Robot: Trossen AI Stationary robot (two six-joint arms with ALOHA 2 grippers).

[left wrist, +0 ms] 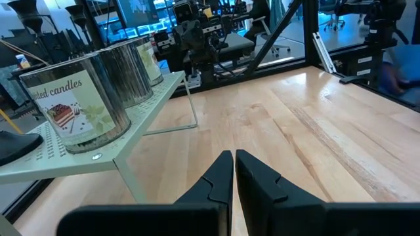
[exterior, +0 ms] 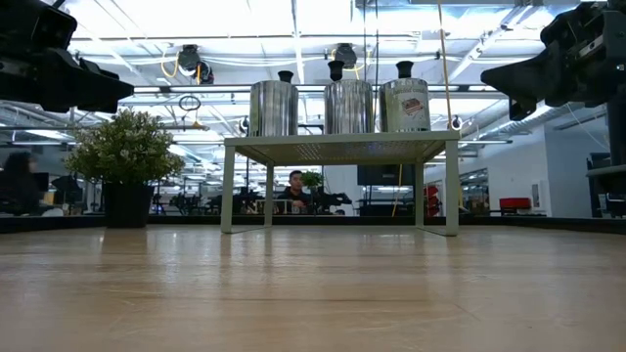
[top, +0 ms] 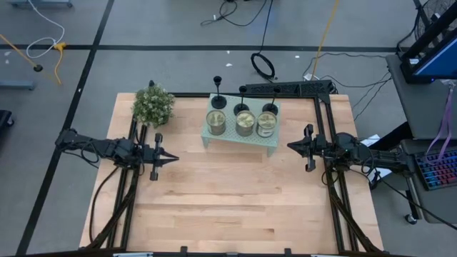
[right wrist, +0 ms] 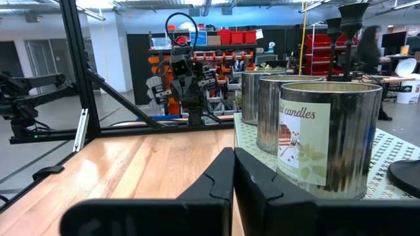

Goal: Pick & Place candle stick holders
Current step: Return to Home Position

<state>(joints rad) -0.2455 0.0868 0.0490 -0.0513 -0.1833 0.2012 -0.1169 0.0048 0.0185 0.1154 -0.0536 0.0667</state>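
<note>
On the jars (top: pixel 245 123) I could read little. The one nearest the left wrist camera (left wrist: pixel 72 105) showed "…nted candles" above a picture of a cake slice. The one nearest the right wrist camera (right wrist: pixel 328 134) showed "candles" in the same script. No other writing was legible to me.

The three candle stick holders (top: pixel 218 101) (top: pixel 240 108) (top: pixel 270 108) stood on the pale green shelf (top: pixel 235 140). Each stood behind a jar, on the side farther from both grippers. Each disc base lay flat and each thin stem pointed straight up, so the long axis was vertical.

The shelf sat between the two grippers, set back from them toward the far edge of the desk (top: pixel 228 207). The left gripper (top: pixel 173 158) hung above the desk with its fingers pressed together on nothing. The right gripper (top: pixel 290 145) faced it from well apart, fingers likewise together and empty. A potted plant (top: pixel 153 106) stood just beyond the left gripper, beside the shelf.
</note>
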